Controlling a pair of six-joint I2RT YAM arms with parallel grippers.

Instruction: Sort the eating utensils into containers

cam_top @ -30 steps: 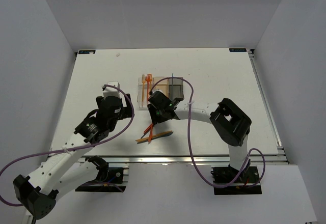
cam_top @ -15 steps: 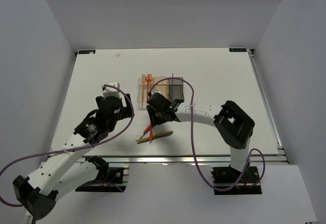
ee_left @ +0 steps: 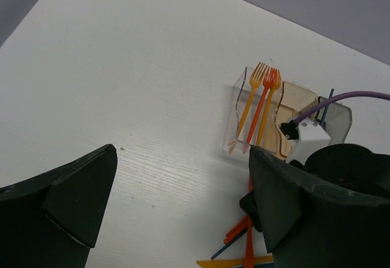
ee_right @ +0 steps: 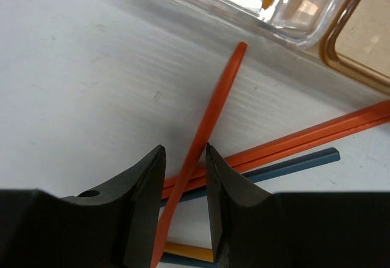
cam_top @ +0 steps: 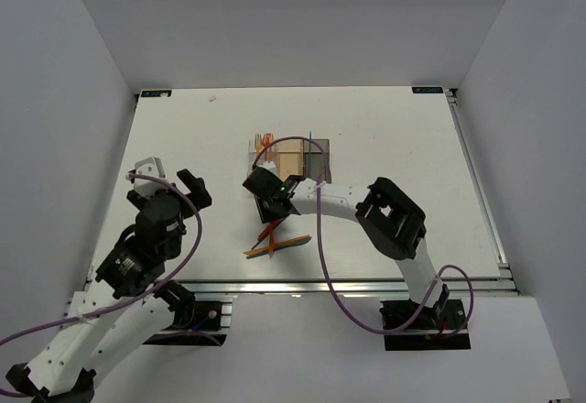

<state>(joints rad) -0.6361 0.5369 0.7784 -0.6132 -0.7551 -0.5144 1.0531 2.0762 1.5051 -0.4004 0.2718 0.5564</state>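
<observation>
Probably light, stiff and slippery, the orange utensil [ee_right: 214, 94] lies mid-frame on the counter [ee_right: 73, 67], tip near the clear bin [ee_right: 244, 15], best pinched mid-handle. The right gripper [ee_right: 184, 152] straddles it narrowly, a gap showing. The left gripper [ee_left: 183, 158] stands wide, empty.

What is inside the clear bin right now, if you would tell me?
Three orange forks lean inside the clear bin, tines at the far end. The right arm covers its near corner, so anything there is hidden.
</observation>
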